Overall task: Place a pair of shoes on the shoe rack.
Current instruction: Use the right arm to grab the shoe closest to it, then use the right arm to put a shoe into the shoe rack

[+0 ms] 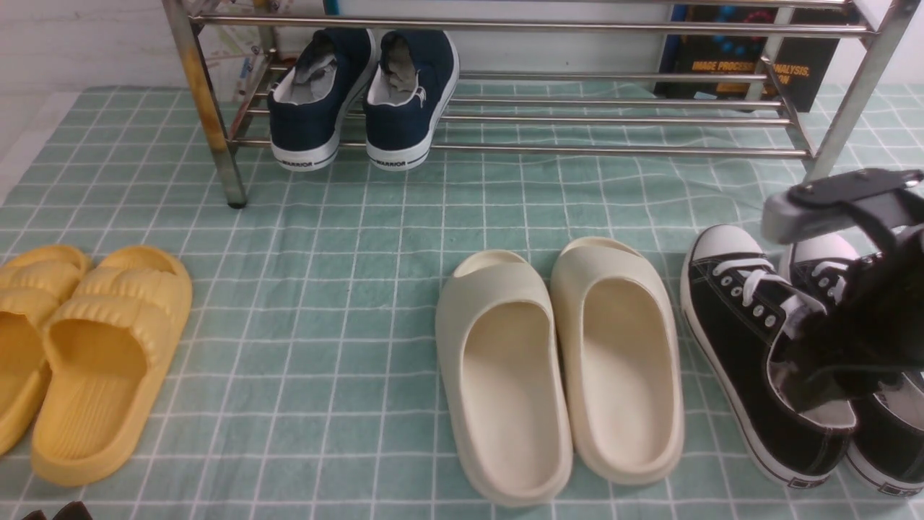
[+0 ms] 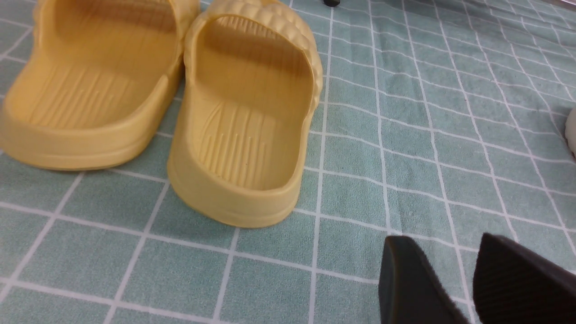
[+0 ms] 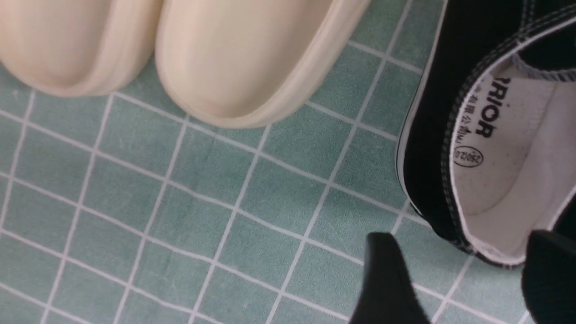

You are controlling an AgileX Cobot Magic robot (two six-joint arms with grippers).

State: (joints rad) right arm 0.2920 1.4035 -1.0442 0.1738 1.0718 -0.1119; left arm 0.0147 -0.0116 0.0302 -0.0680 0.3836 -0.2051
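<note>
Black canvas lace-up sneakers with white toe caps (image 1: 743, 347) parked at 4 o'clock on the green checked bench cloth (image 1: 325, 289), toes toward the low shiny steel bar shoe rack (image 1: 577, 150) at 12, not yet on it. Right pincer (image 3: 459, 238) spread wide, straddling heel collar of the inner sneaker, one finger outside on the cloth side, other over the opening. Looks set for a heel pinch, collar being a thin firm edge. Left pincer (image 2: 445, 238) parted, empty, parked by yellow ribbed slide slippers (image 2: 243, 121) at 8. Navy slip-on shoes (image 1: 361, 94) filling rack at 11, so bare bars from 12 to 1 the likely target. Cream slide slippers (image 1: 563, 361) at 6, just beside the sneakers, to be cleared on lift.
</note>
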